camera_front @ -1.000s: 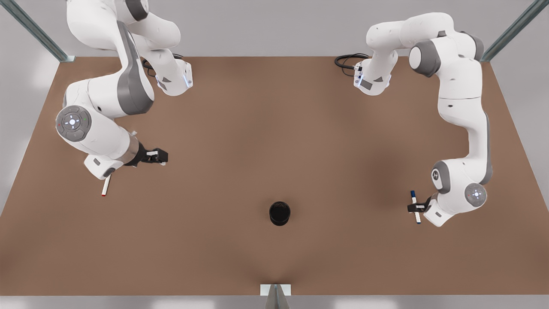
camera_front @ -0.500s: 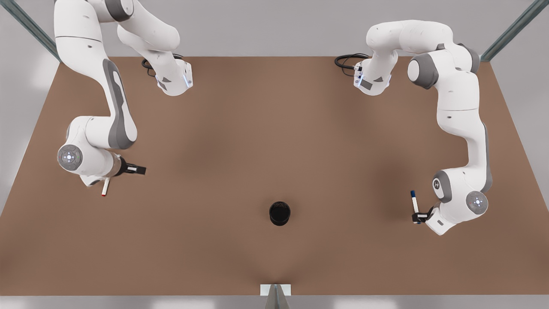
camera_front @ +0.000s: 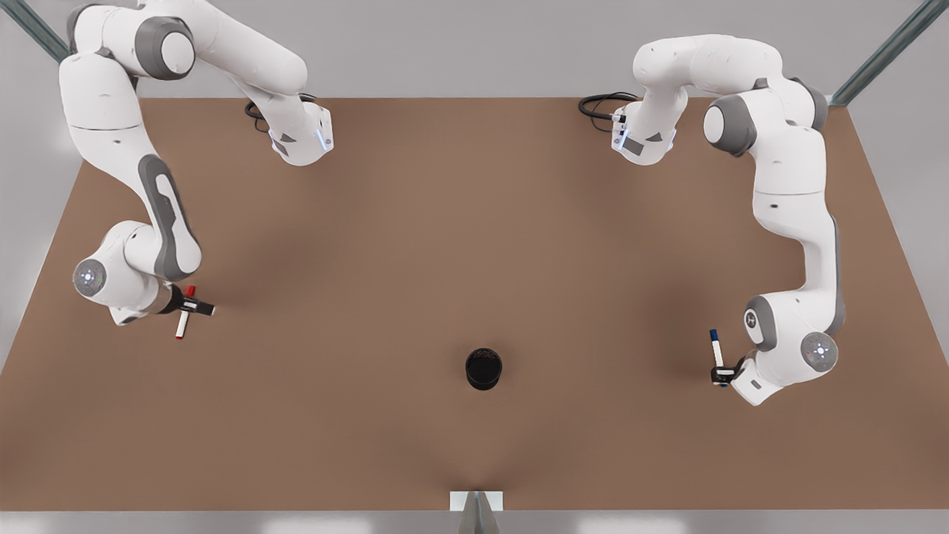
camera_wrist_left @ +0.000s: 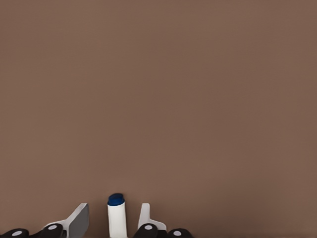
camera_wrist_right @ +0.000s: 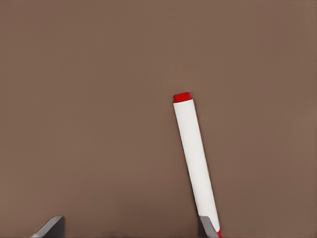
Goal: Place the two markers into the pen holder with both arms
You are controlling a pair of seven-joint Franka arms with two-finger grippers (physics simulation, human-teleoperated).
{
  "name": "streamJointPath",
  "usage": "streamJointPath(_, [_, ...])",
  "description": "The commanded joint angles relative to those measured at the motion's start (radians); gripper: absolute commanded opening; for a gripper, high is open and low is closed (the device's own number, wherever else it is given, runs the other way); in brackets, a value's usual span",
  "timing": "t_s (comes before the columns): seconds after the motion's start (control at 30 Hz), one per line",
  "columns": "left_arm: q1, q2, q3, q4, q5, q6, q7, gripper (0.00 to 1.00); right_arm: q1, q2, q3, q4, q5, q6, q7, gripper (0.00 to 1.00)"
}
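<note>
The blue-capped marker [camera_front: 715, 348] lies on the brown table at the front view's right. My left gripper [camera_front: 723, 374] is down at its lower end. In the left wrist view the marker's barrel [camera_wrist_left: 117, 218] stands between the two fingers of the left gripper [camera_wrist_left: 112, 219], which is open with a small gap on each side. The red-capped marker [camera_front: 182, 320] lies at the front view's left. My right gripper [camera_front: 196, 305] is low over it and open wide. The white barrel [camera_wrist_right: 195, 158] runs close along one finger [camera_wrist_right: 208, 225]. The black pen holder [camera_front: 483, 368] stands upright near the table's front middle, far from both grippers.
The two arm bases [camera_front: 300, 137] [camera_front: 643, 137] sit at the far edge of the table [camera_front: 474, 245] with black cables beside them. A small white bracket [camera_front: 476, 501] sits at the near edge, in front of the pen holder.
The arm at the front view's left swung down and outward, bringing my right gripper from beside the red marker to straddle it. My left gripper sank slightly along the blue marker. Neither marker moved.
</note>
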Motion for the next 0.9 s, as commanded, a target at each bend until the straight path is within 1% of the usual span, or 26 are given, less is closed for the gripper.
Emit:
streamJointPath(0.0, [0.001,0.005,0.001,0.002,0.002,0.000,0.005,0.62,-0.014,0.029,0.000,0.018,0.000,0.135,-0.407,1.00])
streamJointPath(0.03, [0.002,0.005,-0.001,0.000,0.002,0.000,0.003,0.62,-0.017,0.035,-0.003,0.026,0.000,0.135,-0.423,1.00])
streamJointPath(0.1, [0.000,0.005,0.001,0.002,0.005,0.000,0.002,0.56,-0.048,0.081,-0.006,0.056,0.000,0.164,-0.481,1.00])
streamJointPath(0.13, [0.000,0.005,0.001,0.002,0.005,0.000,0.002,0.54,-0.048,0.081,-0.006,0.056,0.000,0.164,-0.484,0.99])
streamJointPath(0.17, [0.000,0.005,-0.001,0.002,0.005,0.000,0.002,0.50,-0.049,0.081,-0.006,0.055,0.000,0.164,-0.486,0.93])
streamJointPath(0.2, [0.000,0.005,0.001,0.002,0.005,0.000,0.002,0.47,-0.051,0.080,-0.004,0.050,-0.002,0.163,-0.486,0.84])
streamJointPath(0.23, [-0.002,0.005,0.001,0.002,0.005,0.000,0.002,0.44,-0.051,0.077,-0.006,0.047,-0.002,0.163,-0.486,0.78])
streamJointPath(0.3, [-0.002,0.005,0.001,0.002,0.005,0.000,0.002,0.41,-0.051,0.080,-0.004,0.046,-0.002,0.166,-0.486,0.76])
streamJointPath(0.37, [-0.002,0.005,0.001,0.002,0.007,0.000,0.002,0.41,-0.051,0.084,-0.006,0.047,-0.002,0.167,-0.486,0.70])
streamJointPath(0.43, [-0.002,0.005,0.001,0.002,0.005,0.000,0.002,0.41,-0.051,0.092,-0.006,0.047,-0.002,0.184,-0.486,0.68])
streamJointPath(0.53, [-0.002,0.008,0.001,0.002,0.005,0.000,0.002,0.41,-0.051,0.092,-0.006,0.047,-0.014,0.184,-0.486,0.54])
streamJointPath(0.57, [-0.002,0.008,0.001,0.002,0.007,0.000,0.002,0.41,-0.051,0.092,-0.004,0.047,-0.014,0.184,-0.486,0.47])
streamJointPath(0.63, [-0.002,0.008,0.001,0.002,0.007,0.000,0.002,0.40,-0.052,0.092,-0.004,0.047,-0.014,0.184,-0.486,0.36])
streamJointPath(0.7, [-0.003,0.008,0.001,0.002,0.007,0.000,-0.010,0.33,-0.052,0.092,-0.004,0.047,-0.014,0.182,-0.484,0.29])
streamJointPath(0.77, [-0.003,0.008,0.001,0.002,0.007,0.000,-0.012,0.29,-0.052,0.092,-0.004,0.047,-0.014,0.182,-0.481,0.23])
streamJointPath(0.83, [-0.005,0.008,0.001,0.002,0.008,0.000,-0.020,0.27,-0.052,0.091,-0.004,0.049,-0.014,0.181,-0.479,0.21])
streamJointPath(0.87, [-0.005,0.008,0.001,0.002,0.008,0.000,-0.020,0.23,-0.052,0.078,0.003,0.052,-0.012,0.176,-0.475,0.21])
